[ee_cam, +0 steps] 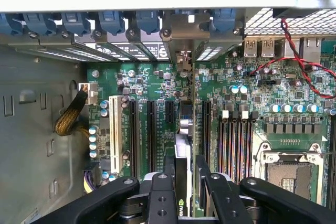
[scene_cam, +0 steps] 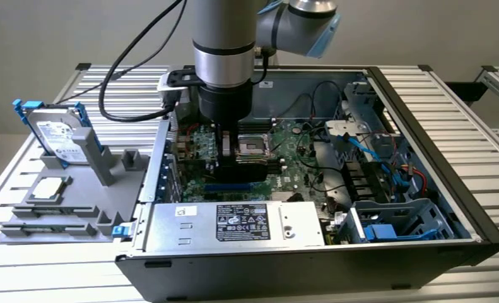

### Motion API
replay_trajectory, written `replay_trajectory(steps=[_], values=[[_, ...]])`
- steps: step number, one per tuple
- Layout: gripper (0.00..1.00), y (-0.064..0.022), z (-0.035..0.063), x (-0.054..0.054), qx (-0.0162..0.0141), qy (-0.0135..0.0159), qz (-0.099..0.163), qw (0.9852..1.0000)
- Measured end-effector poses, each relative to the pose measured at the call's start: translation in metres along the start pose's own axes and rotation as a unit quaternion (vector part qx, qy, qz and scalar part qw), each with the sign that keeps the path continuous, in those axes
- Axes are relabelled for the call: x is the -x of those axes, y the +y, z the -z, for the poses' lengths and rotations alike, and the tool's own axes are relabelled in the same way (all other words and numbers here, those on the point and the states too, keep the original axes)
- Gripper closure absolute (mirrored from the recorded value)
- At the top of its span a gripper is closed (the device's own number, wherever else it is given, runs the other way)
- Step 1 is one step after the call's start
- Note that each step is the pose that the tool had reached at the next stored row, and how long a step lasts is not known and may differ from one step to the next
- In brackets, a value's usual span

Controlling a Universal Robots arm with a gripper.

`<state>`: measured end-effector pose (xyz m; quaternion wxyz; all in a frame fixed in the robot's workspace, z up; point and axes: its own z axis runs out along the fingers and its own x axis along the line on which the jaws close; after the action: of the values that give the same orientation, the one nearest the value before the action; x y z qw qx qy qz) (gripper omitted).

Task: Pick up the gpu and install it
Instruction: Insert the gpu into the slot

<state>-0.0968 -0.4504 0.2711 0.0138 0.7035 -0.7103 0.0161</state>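
Observation:
My gripper (scene_cam: pixel 226 154) reaches down into the open computer case (scene_cam: pixel 451 189), over the green motherboard (scene_cam: pixel 291 151). It is shut on the gpu (scene_cam: pixel 245 169), a thin dark card held upright on edge. In the wrist view the gpu (ee_cam: pixel 182 145) runs edge-on between my black fingers (ee_cam: pixel 160 198), with its silver end bracket (ee_cam: pixel 181 30) against the case's rear slot openings. The card stands in line with the expansion slots on the motherboard (ee_cam: pixel 147 77), between a short black slot (ee_cam: pixel 169 111) and the memory slots (ee_cam: pixel 236 140). Whether its lower edge sits in a slot is hidden.
A silver hard drive with blue rails (scene_cam: pixel 55 132) stands on a grey holder (scene_cam: pixel 72 202) at the exterior view's left. The power supply (scene_cam: pixel 232 224) lies along the case's near side. The CPU socket (ee_cam: pixel 291 174), red cables (ee_cam: pixel 299 61) and a drive cage (scene_cam: pixel 392 221) crowd the case.

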Motion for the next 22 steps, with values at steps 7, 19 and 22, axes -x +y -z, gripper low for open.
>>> replay_trajectory(steps=[7,19,22], values=[[0.73,0.0002,-0.0036,0.0002,0.0038,0.0001,0.0,1.0],[0.73,0.0002,-0.0043,0.0002,0.0044,-0.0004,0.0,1.0],[0.73,0.0002,-0.0049,0.0002,0.0043,-0.0007,0.0,1.0]])
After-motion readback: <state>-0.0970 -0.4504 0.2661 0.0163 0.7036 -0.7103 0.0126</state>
